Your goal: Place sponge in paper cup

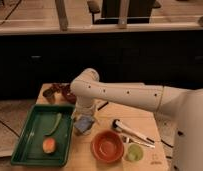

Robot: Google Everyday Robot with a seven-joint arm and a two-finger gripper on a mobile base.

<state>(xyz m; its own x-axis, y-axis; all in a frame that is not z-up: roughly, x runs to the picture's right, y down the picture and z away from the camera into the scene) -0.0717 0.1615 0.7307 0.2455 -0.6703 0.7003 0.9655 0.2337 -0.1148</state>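
The light-blue sponge [84,125] sits just right of the green tray, directly under my gripper [86,116], which points down at it from the white arm. I cannot tell whether the sponge rests on the wooden table [145,112] or hangs from the gripper. A small brownish cup-like thing [49,94], possibly the paper cup, stands at the table's back left corner, well away from the gripper.
A green tray [30,142] at the left holds an orange lump [49,145] and a green pod [55,123]. An orange-red bowl [107,146], a pale green cup [135,152] and a white-handled tool [132,132] lie at the front right. A dark bowl [66,93] stands at the back.
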